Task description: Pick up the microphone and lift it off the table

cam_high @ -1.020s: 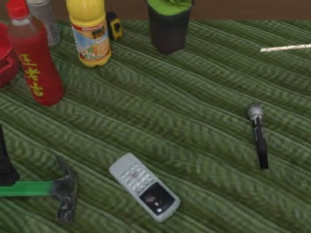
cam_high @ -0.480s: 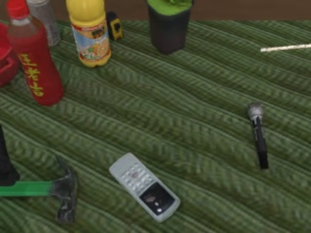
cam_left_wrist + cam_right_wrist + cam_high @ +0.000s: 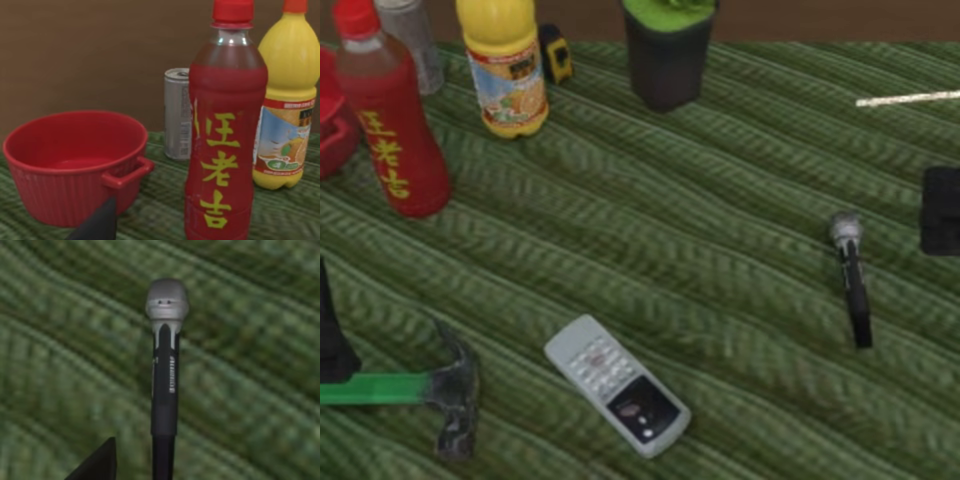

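Note:
The microphone (image 3: 851,277) lies flat on the green ribbed table (image 3: 720,200) at the right, its silver mesh head toward the back and its black handle toward the front. In the right wrist view the microphone (image 3: 165,365) runs lengthwise up the middle, resting on the cloth. My right gripper (image 3: 940,210) shows as a black block at the right edge, beside and apart from the microphone's head. My left gripper (image 3: 330,330) is parked at the left edge above the hammer's handle.
A silver-white phone (image 3: 617,384) lies front centre and a green-handled hammer (image 3: 420,390) front left. A red bottle (image 3: 388,120), yellow juice bottle (image 3: 503,65), can (image 3: 412,40), red bowl (image 3: 75,165) and dark pot (image 3: 667,50) stand along the back.
My right gripper has come into the top view at the right edge, near the microphone. The microphone and everything else have stayed in place.

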Robot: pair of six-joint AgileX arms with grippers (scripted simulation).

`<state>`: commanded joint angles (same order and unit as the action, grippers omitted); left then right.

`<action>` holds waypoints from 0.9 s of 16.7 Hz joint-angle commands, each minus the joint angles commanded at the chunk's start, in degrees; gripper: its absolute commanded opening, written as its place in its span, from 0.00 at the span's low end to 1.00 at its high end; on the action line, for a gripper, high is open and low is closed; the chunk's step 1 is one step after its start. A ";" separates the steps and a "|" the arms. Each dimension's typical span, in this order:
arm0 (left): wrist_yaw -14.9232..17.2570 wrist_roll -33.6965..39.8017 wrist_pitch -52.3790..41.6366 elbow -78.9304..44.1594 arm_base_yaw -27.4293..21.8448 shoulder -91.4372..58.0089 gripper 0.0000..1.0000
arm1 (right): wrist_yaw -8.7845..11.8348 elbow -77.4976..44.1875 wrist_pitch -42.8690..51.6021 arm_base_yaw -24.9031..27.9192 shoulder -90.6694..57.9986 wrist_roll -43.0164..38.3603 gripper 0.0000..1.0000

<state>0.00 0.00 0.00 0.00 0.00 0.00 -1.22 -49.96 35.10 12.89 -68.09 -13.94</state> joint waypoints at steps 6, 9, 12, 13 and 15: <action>0.00 0.00 0.00 0.00 0.00 0.00 1.00 | -0.42 -20.55 13.79 5.19 -28.72 -5.73 1.00; 0.00 0.00 0.00 0.00 0.00 0.00 1.00 | -0.80 -26.13 18.83 6.80 -36.87 -7.34 1.00; 0.00 0.00 0.00 0.00 0.00 0.00 1.00 | -1.06 -28.15 21.05 7.42 -40.07 -7.98 1.00; 0.00 0.00 0.00 0.00 0.00 0.00 1.00 | -1.06 -28.15 21.05 7.42 -40.07 -7.98 1.00; 0.00 0.00 0.00 0.00 0.00 0.00 1.00 | -1.06 -28.15 21.05 7.42 -40.07 -7.98 1.00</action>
<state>0.00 0.00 0.00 0.00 0.00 0.00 -2.28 -78.11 56.15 20.30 -108.16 -21.91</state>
